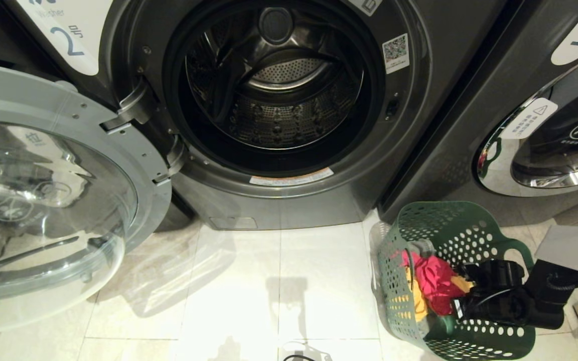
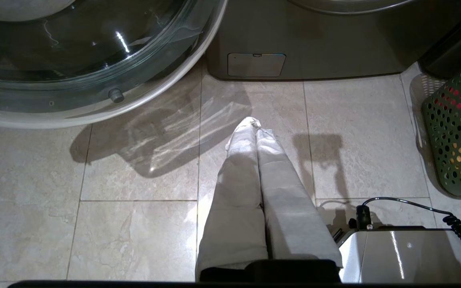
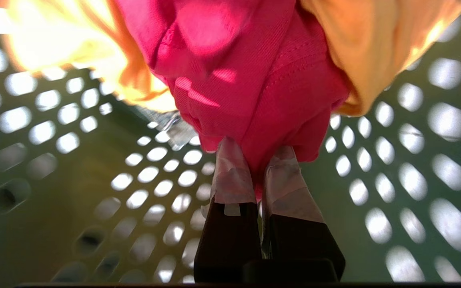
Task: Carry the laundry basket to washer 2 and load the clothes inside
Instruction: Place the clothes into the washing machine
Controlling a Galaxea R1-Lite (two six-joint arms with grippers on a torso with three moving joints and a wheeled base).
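One laundry basket [image 1: 462, 235], dark green and pierced all over with round holes, stands on the tiled floor [image 1: 279, 296] just beside the lower right corner of washer 2 [image 1: 319, 200], in front of the neighbouring machine marked "1" [image 1: 530, 125]. Inside the basket lie at least two pieces of clothing: one pink garment [image 3: 254, 80] and one yellow-orange garment [image 3: 374, 48], bunched together.

The right gripper [image 3: 260, 168] reaches down into the basket, its two taped fingers pinched tight on a fold of the pink garment, which bulges out around the fingertips. The black arm behind it enters over the basket's rim on the side away from washer 2.

Washer 2 has its one round door [image 1: 43, 200] swung fully open to the left of the basket, and its steel drum [image 1: 279, 95] is exposed, with something dark hanging at its left side.

The left gripper [image 2: 254, 124] hangs over bare floor in front of washer 2, its two cloth-covered fingers pressed together on nothing.
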